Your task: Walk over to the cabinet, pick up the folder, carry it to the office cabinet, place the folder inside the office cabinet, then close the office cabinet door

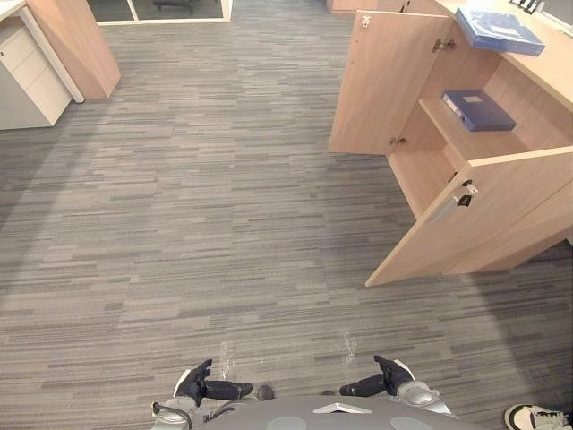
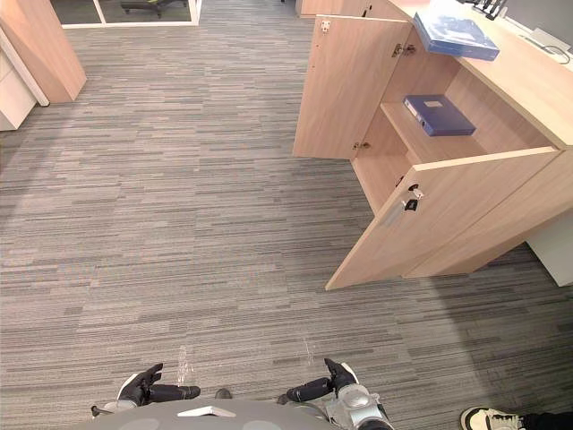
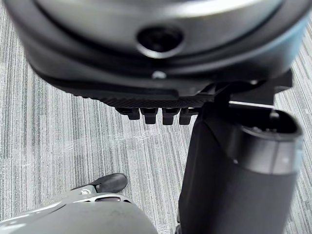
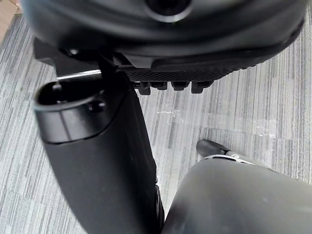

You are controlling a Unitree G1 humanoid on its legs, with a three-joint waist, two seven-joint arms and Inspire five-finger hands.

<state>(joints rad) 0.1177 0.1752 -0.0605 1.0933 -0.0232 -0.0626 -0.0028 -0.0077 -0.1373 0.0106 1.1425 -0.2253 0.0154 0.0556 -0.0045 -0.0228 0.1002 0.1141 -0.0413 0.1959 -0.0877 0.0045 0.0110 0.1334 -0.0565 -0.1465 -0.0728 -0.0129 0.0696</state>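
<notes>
A light wood office cabinet (image 1: 548,67) stands at the right with both doors swung open: the far door (image 1: 385,85) and the near door (image 1: 474,219). One blue folder (image 1: 499,31) lies flat on the cabinet's top. Another blue folder (image 1: 479,109) lies on the shelf inside. My left hand (image 1: 195,383) and right hand (image 1: 391,376) hang low in front of me over the carpet, far from the cabinet. Both have relaxed fingers and hold nothing. The wrist views show the left hand (image 3: 146,58) and the right hand (image 4: 170,44) above bare carpet.
Grey striped carpet (image 1: 206,206) stretches between me and the cabinet. A wooden panel (image 1: 76,45) and a white drawer unit (image 1: 27,81) stand at the far left. A person's shoe (image 1: 535,417) shows at the lower right. The near open door juts out into the floor.
</notes>
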